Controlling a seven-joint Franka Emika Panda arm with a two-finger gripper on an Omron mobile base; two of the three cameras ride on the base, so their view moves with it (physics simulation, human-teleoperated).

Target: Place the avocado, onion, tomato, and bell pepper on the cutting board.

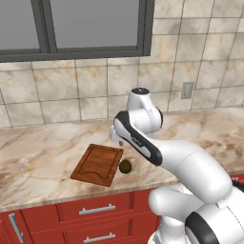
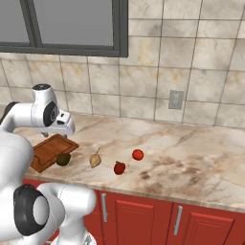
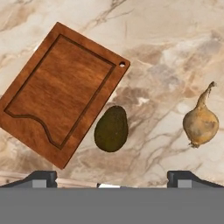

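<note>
On the marble worktop [image 3: 175, 52] my open hand [image 3: 111, 177] hovers over the avocado [image 3: 111, 129], its long axis running toward the fingertips (cutting board [image 3: 57, 92] just beside).

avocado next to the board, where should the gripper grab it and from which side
Probably from straight above, closing across the narrow middle of the avocado. It lies flat on the counter with its long axis along the edge of the cutting board, close beside it, so one finger must slip into that thin gap. The onion is well clear. The gripper looks open wide.
</note>
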